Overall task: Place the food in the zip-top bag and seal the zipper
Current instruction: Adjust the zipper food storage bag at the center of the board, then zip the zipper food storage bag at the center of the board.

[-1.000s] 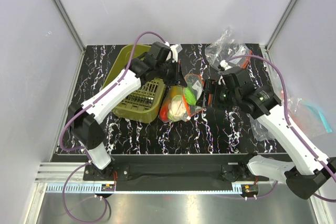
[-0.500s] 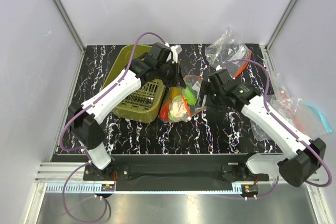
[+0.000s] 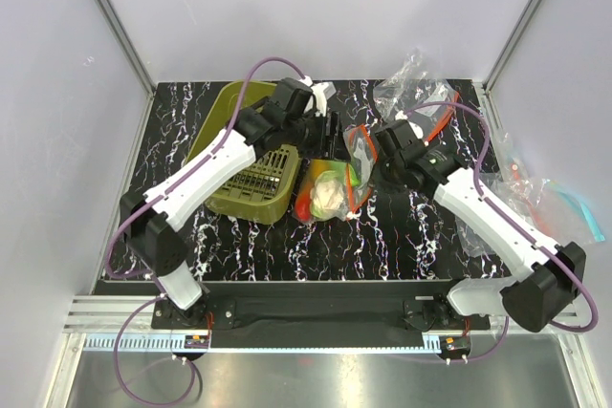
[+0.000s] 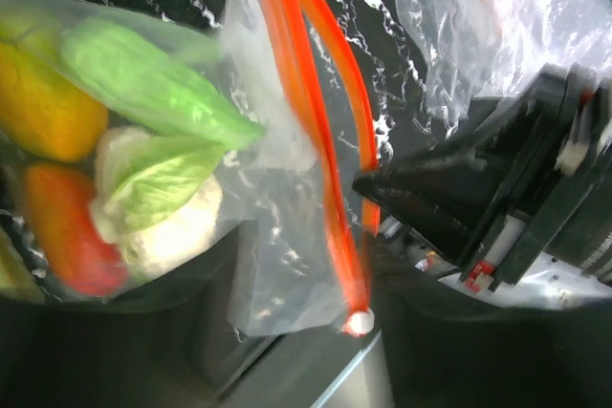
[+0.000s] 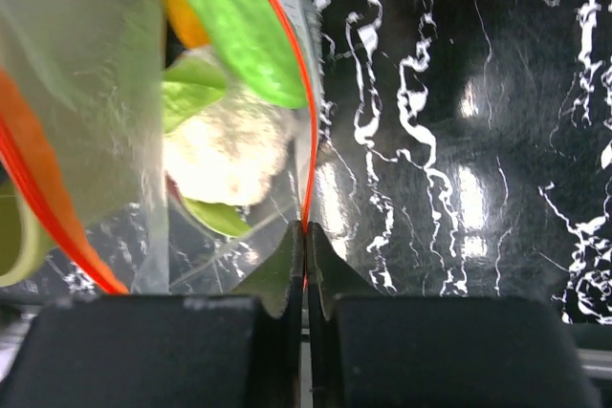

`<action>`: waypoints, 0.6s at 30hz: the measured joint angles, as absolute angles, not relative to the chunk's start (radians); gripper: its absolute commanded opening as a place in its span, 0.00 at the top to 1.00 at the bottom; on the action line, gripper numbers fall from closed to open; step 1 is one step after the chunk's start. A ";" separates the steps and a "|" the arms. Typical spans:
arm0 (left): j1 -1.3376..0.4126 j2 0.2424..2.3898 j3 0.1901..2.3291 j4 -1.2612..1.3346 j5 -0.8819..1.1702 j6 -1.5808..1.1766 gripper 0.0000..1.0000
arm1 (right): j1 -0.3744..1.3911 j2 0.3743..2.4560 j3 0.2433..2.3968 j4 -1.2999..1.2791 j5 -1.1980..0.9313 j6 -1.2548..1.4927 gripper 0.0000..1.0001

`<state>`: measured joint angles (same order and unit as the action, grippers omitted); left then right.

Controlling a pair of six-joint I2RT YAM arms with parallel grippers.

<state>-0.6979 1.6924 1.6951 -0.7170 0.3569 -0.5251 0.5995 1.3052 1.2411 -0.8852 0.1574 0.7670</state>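
Clear zip-top bag (image 3: 356, 152), toy food (image 3: 327, 194) inside — red zipper (image 4: 320, 131) strips parted, unsealed

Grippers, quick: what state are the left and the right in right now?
Left gripper: open, gripping nothing.
Right gripper: closed on the zipper of the zip-top bag.

My right gripper (image 5: 305, 236) has swung in and clamped the zipper (image 5: 313, 131); my left gripper (image 3: 332, 133) has let go.

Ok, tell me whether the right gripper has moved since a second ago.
Yes. The right gripper has moved down and is now shut on the zipper.
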 measured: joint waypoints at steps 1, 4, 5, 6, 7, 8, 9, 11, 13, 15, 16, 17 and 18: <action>-0.706 1.679 1.694 -0.717 0.350 -0.517 0.23 | 0.599 1.298 1.250 -0.885 0.167 0.767 1.00; -0.732 1.596 1.648 -0.688 0.326 -0.498 0.15 | 0.599 1.257 1.258 -0.879 0.175 0.772 1.00; -0.740 1.551 1.616 -0.671 0.322 -0.495 0.14 | 0.599 1.238 1.258 -0.879 0.175 0.777 1.00; -0.748 1.504 1.580 -0.660 0.316 -0.492 0.14 | 0.599 1.219 1.258 -0.879 0.175 0.783 1.00; -0.755 1.466 1.555 -0.653 0.307 -0.489 0.14 | 0.599 1.207 1.260 -0.879 0.174 0.786 1.00; -0.765 1.421 1.526 -0.643 0.294 -0.486 0.14 | 0.599 1.199 1.265 -0.880 0.173 0.791 1.00; -0.779 1.371 1.487 -0.619 0.274 -0.482 0.14 | 0.599 1.195 1.272 -0.880 0.173 0.794 1.00; -0.814 1.289 1.415 -0.572 0.233 -0.476 0.14 | 0.599 1.196 1.286 -0.880 0.171 0.801 1.00; -0.864 1.225 1.334 -0.524 0.192 -0.469 0.14 | 0.599 1.196 1.291 -0.880 0.172 0.803 1.00; -0.934 1.174 1.244 -0.472 0.124 -0.453 0.14 | 0.599 1.197 1.295 -0.884 0.171 0.806 1.00; -0.975 1.156 1.200 -0.442 0.080 -0.443 0.13 | 0.599 1.198 1.298 -0.887 0.171 0.807 1.00; -1.012 1.144 1.159 -0.413 0.034 -0.430 0.13 | 0.599 1.198 1.300 -0.888 0.171 0.808 1.00; -1.047 1.138 1.122 -0.390 -0.003 -0.415 0.12 | 0.599 1.198 1.302 -0.889 0.171 0.809 1.00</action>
